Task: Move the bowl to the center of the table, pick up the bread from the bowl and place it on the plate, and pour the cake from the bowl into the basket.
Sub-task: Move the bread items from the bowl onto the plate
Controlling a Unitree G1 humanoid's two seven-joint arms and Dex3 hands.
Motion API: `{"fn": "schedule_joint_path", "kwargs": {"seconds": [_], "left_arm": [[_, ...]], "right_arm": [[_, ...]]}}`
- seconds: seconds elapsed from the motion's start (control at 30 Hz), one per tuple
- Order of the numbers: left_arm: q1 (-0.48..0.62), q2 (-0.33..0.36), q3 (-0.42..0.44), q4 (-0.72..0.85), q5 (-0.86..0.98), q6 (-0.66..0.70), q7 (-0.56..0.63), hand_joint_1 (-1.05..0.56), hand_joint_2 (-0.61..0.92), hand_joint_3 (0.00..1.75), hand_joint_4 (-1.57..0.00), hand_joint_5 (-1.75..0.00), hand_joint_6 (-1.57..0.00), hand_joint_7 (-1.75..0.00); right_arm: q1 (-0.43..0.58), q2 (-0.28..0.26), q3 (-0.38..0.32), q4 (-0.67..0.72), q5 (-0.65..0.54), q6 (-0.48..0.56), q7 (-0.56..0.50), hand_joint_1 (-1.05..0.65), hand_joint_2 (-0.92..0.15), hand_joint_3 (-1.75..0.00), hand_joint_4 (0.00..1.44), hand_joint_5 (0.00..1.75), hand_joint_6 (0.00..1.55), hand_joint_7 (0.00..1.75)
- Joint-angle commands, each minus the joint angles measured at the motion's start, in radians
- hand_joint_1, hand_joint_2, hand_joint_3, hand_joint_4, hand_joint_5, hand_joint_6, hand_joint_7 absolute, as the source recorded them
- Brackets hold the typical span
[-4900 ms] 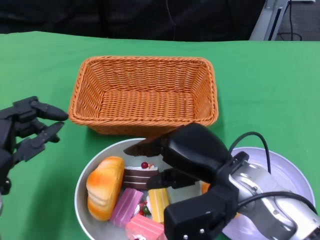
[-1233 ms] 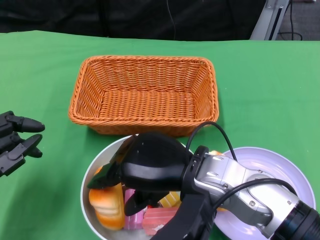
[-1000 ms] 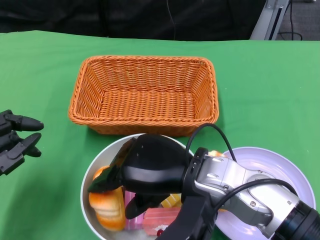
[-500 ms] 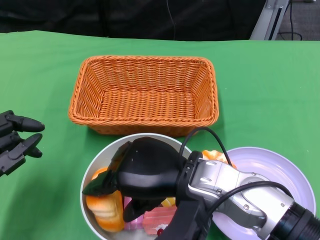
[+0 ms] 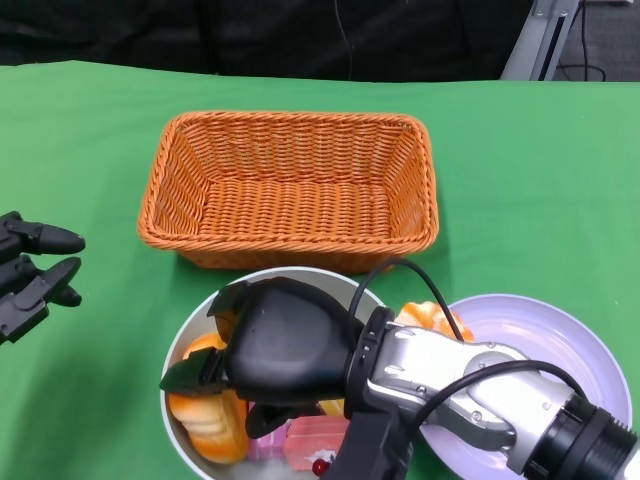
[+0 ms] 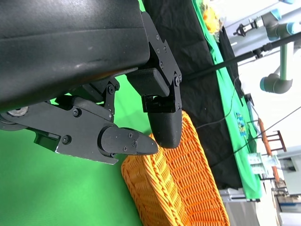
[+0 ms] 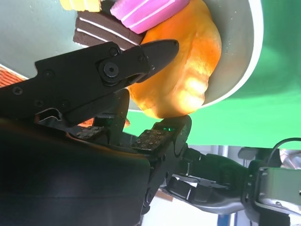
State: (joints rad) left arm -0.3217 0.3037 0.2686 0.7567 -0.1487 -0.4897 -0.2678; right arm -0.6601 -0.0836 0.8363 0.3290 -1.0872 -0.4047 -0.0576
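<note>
Nearest the camera in the head view, the right robot hand [image 5: 270, 345] hangs over the grey bowl [image 5: 190, 330], its black shell hiding most of the contents. The right wrist view shows its fingers [image 7: 146, 54] on either side of the orange bread [image 7: 183, 80], one finger above the loaf and a padded one beneath, close to it or just touching; whether they already press on it cannot be told, so the grasp looks unfinished. The bread lies against the bowl's wall on the robot's left side, with the cake slices [image 7: 150, 12], pink and chocolate, packed just beside it. A second orange piece [image 5: 425, 318] shows at the bowl's far right edge, near the pale purple plate [image 5: 570, 350].

To do this step well, the fingers should probably close squarely on the loaf's middle, not its tapered end, and firmly enough that the rounded, likely soft crust does not slip. A straight lift would keep the neighbouring slices from being dragged out. The plate lies just to the right, so the carry is short.

Off to the left, the left robot hand [image 5: 30, 270] hovers over the green table [image 5: 520, 180], fingers apart and holding nothing. Beyond the bowl, the wicker basket [image 5: 290, 130] stands ready for the cake.
</note>
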Motion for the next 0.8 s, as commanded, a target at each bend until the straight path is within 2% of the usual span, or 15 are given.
{"fn": "schedule_joint_path", "kwargs": {"seconds": [0.03, 0.3, 0.43, 0.53, 0.6, 0.7, 0.8], "left_arm": [[0.017, 0.013, -0.002, -0.025, 0.005, 0.014, 0.009, -0.21, 0.92, 0.25, -0.75, -1.31, -0.78, -0.97], [0.015, 0.018, -0.008, -0.011, 0.038, -0.003, 0.041, -0.22, 0.92, 0.23, -0.76, -1.31, -0.79, -0.97], [0.012, 0.014, -0.006, 0.003, 0.042, -0.016, 0.052, -0.24, 0.92, 0.22, -0.77, -1.30, -0.80, -0.98], [0.011, 0.009, -0.004, 0.009, 0.041, -0.030, 0.060, -0.24, 0.92, 0.19, -0.79, -1.29, -0.81, -0.97], [0.012, 0.010, -0.007, 0.013, 0.046, -0.036, 0.067, -0.24, 0.92, 0.20, -0.80, -1.29, -0.81, -0.97], [0.013, 0.010, -0.009, 0.014, 0.044, -0.045, 0.067, -0.23, 0.92, 0.22, -0.80, -1.29, -0.81, -0.97], [0.013, 0.007, -0.007, 0.017, 0.038, -0.045, 0.069, -0.23, 0.92, 0.22, -0.80, -1.29, -0.81, -0.97]], "right_arm": [[-0.012, -0.010, 0.015, 0.045, -0.017, -0.010, -0.035, -0.45, -0.84, 0.00, 0.51, 0.89, 0.79, 0.01], [-0.035, 0.014, 0.045, 0.149, -0.051, -0.023, -0.180, -0.46, -0.86, -0.01, 0.62, 0.99, 0.90, 0.04], [-0.069, 0.023, 0.071, 0.216, -0.081, -0.025, -0.275, -0.45, -0.87, 0.00, 0.78, 0.86, 1.00, 0.05], [-0.080, 0.031, 0.075, 0.255, -0.071, -0.038, -0.314, -0.43, -0.87, 0.00, 0.84, 0.68, 1.06, 0.03], [-0.085, 0.036, 0.079, 0.273, -0.068, -0.041, -0.333, -0.42, -0.86, 0.00, 0.83, 0.78, 1.10, 0.02], [-0.091, 0.039, 0.083, 0.283, -0.064, -0.041, -0.338, -0.42, -0.84, 0.00, 0.73, 1.07, 1.14, 0.01], [-0.091, 0.039, 0.078, 0.277, -0.049, -0.044, -0.336, -0.42, -0.82, 0.00, 0.73, 1.08, 1.16, 0.01]]}}
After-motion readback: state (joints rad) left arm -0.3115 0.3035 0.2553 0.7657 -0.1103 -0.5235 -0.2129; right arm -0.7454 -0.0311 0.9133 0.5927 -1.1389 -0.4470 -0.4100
